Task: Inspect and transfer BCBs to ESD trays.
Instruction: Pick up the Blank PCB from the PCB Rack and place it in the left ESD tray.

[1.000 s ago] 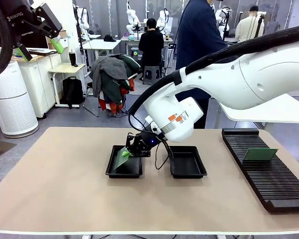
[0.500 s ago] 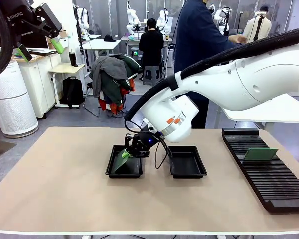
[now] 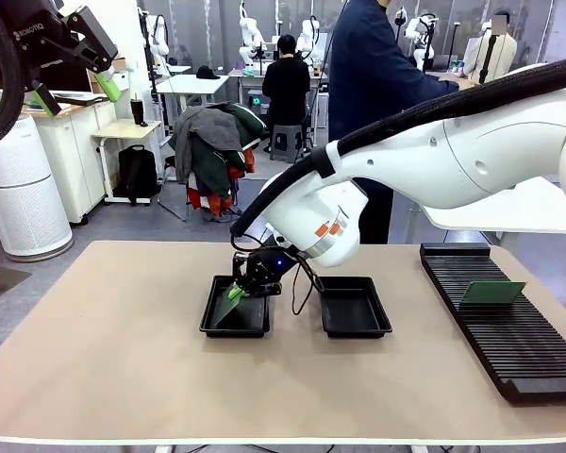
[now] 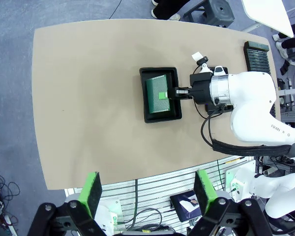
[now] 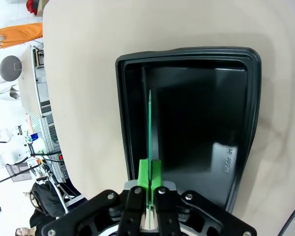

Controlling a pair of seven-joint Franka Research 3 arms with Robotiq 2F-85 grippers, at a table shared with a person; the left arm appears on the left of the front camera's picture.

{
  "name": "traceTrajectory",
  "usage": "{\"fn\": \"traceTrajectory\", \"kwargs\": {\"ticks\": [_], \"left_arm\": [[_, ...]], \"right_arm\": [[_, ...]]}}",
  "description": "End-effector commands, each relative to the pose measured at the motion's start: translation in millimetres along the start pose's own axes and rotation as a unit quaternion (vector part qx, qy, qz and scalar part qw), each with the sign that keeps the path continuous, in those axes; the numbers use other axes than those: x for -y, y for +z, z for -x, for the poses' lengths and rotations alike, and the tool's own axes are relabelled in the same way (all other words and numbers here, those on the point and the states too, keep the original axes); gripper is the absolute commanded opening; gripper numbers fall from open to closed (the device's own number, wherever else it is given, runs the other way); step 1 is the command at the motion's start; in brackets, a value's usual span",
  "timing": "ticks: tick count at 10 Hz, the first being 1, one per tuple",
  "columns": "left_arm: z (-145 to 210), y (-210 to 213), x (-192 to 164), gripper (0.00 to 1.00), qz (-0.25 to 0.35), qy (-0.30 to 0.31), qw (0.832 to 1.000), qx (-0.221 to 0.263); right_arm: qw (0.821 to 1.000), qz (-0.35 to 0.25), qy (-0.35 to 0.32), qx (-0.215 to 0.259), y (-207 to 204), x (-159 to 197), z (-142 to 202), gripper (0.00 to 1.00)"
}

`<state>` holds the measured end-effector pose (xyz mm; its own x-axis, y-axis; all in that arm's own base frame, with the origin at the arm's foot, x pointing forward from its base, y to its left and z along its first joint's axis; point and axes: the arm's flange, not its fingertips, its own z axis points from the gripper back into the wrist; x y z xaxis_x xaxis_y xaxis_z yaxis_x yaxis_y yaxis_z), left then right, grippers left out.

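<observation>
Two black ESD trays sit side by side near the middle of the table (image 3: 104,330). The right tray (image 3: 357,332) shows a bare black floor. The left tray (image 3: 234,331) has one BCB (image 3: 230,302) reaching down into it, tilted, with its lower edge inside the rim; whether that edge touches the floor cannot be told.

The right gripper (image 3: 241,292) hangs above the left tray's inner side, its green pads pinched together on the BCB's upper edge. From the right wrist the gripper (image 5: 150,172) sees the board (image 5: 150,123) edge-on as a thin green line over the tray's (image 5: 255,98) glossy floor. From the left wrist, high overhead, the board (image 4: 157,95) is a green rectangle with a fine grid pattern, covering much of the tray (image 4: 160,118).

A second BCB (image 3: 491,293) stands upright in the long ribbed rack (image 3: 519,349) at the table's right edge.

The left gripper (image 3: 75,92) is raised well above the table's left side, its fingers spread wide apart (image 4: 148,192) and holding nothing.
</observation>
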<state>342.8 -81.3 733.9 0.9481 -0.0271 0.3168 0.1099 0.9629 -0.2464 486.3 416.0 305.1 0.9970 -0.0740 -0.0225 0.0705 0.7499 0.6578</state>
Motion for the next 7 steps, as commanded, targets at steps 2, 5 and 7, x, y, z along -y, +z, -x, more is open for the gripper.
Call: {"fn": "traceTrajectory", "kwargs": {"ticks": [2,5,7], "left_arm": [[0,-1,-1,1.0,0.0,0.001,1.0,-0.001],[0,-1,-1,1.0,0.0,0.001,1.0,-0.001],[0,-1,-1,1.0,0.0,0.001,1.0,-0.001]], "right_arm": [[1.0,0.021,-0.01,-0.019,0,-12,-9,0.12],[0.999,0.043,-0.012,-0.025,8,-16,-7,0.24],[0.997,0.063,-0.006,-0.034,9,-22,-10,0.32]]}}
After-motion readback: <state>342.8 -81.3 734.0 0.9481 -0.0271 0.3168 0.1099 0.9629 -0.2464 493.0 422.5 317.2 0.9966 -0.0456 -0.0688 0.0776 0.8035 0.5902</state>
